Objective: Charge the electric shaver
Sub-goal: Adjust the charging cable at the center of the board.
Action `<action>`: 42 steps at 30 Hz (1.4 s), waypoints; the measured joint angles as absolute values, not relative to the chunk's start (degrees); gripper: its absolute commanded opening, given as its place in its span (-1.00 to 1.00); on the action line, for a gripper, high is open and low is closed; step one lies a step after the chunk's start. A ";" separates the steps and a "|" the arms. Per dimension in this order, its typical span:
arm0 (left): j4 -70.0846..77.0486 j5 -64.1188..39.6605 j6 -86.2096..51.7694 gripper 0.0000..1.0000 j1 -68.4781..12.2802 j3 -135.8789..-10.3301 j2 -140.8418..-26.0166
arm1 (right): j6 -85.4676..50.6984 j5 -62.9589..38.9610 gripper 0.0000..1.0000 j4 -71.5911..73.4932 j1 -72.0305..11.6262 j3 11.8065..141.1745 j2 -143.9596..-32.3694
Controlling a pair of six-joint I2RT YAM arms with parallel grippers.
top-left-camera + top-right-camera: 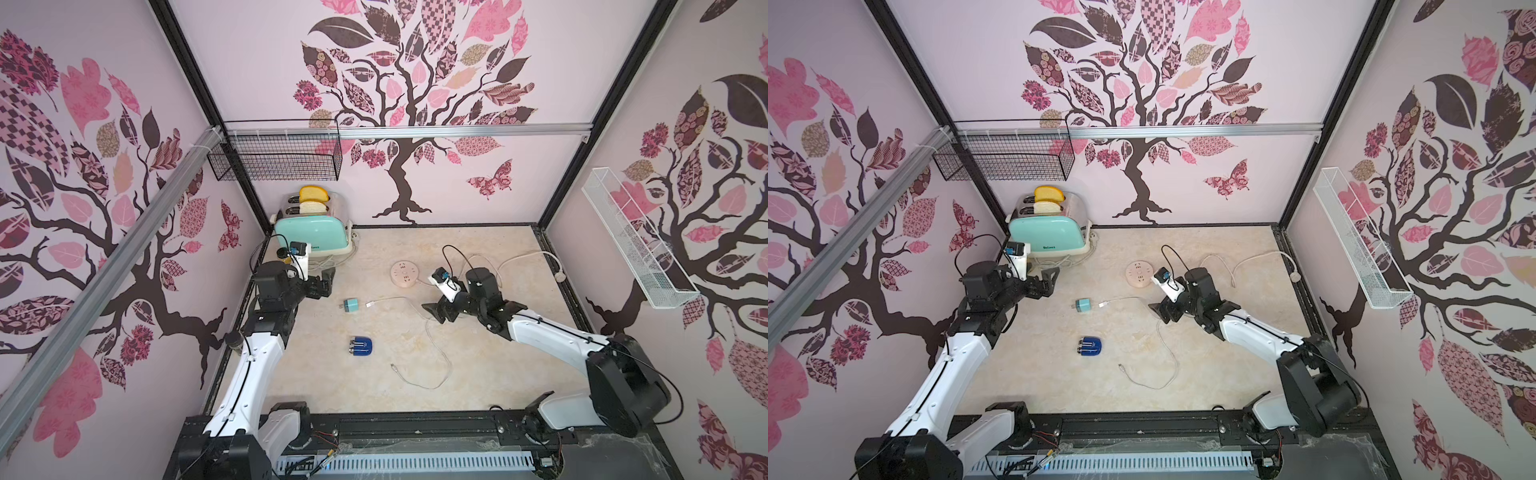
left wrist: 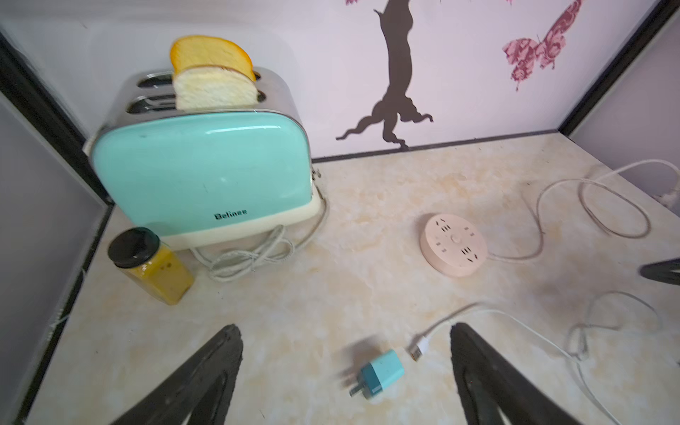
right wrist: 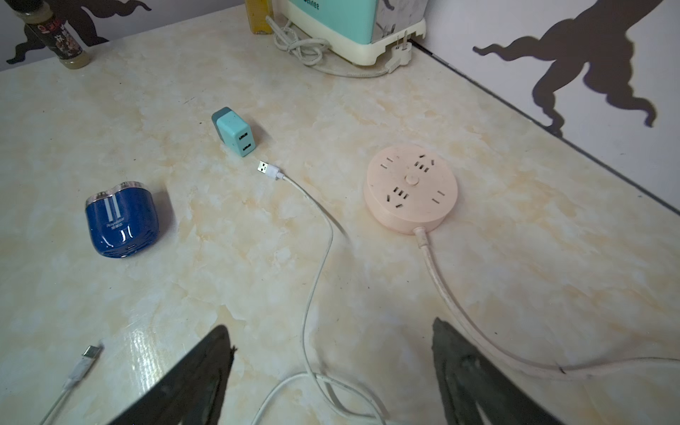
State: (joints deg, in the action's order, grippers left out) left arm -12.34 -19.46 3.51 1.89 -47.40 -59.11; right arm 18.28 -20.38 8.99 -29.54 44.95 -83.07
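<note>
**Q:** Where is the thing you're meant to charge?

**A:** The electric shaver point(image 1: 360, 346) lies flat on the worktop point(image 1: 478, 374) with nothing touching it. From both of my pincers it sits back toward my base, roughly between them and apart from each.

**Q:** Which way does it point?

**A:** Its long axis runs across the worktop. The silver head is toward my left arm's side and the rounded blue end toward my right.

**Q:** And your pincers?

**A:** My left pincer point(image 2: 344, 331) is spread wide and holds nothing. It hovers near the mint-green adapter point(image 2: 382, 369). My right pincer point(image 3: 331, 327) is also wide apart and empty, over a stretch of the white cable point(image 3: 316, 257), with the pink socket disc point(image 3: 410, 187) just ahead of it.

**Q:** Which one is nearer the shaver?

**A:** I judge the left slightly nearer, but it's close. The right wrist view has the shaver in sight and the left wrist view doesn't. The cable's small plug point(image 3: 90, 353) lies near the shaver's rounded end, on my right pincer's side. But I'd say the coming move is picking up the adapter with my left pincer.

**Q:** Any writing?

**A:** "Belinee" is printed on the toaster point(image 2: 202, 173). The shaver carries a white line that might read "Royalstar", but I can't be sure of it.
</note>
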 measured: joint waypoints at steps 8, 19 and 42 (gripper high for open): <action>-26.98 -24.53 4.58 0.81 1.91 -52.01 -57.49 | 17.76 -19.70 0.50 4.38 -33.15 51.66 -93.86; -32.42 -28.03 7.77 0.71 1.85 -52.40 -57.89 | 8.23 -8.95 -0.58 0.40 -37.45 57.08 -103.98; -30.00 -35.27 18.41 0.54 -7.46 -56.14 -75.20 | 17.39 -6.35 0.04 -12.78 -29.45 44.45 -85.97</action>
